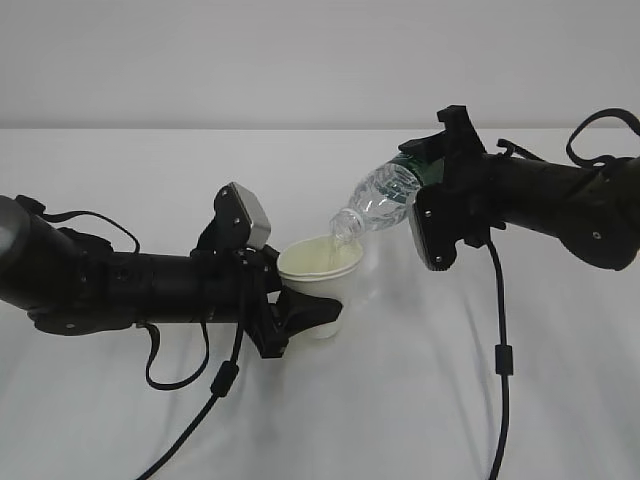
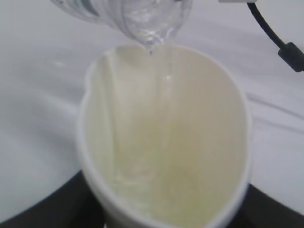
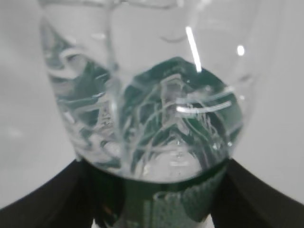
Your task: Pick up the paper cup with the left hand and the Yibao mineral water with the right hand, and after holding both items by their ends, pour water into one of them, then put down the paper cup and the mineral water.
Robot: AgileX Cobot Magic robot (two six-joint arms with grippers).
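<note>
Left hand (image 1: 283, 322) clamped on paper cup (image 1: 318, 272), right hand (image 1: 432, 170) clamped on tilted Yibao mineral water (image 1: 385, 198) — squeezed rim looks oval, neck pours into cup.

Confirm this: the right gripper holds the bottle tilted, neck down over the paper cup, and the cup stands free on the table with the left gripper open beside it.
Wrong only about the cup. In the exterior view the left gripper is shut on the paper cup. The right gripper does hold the Yibao mineral water tilted, neck down over it.
</note>
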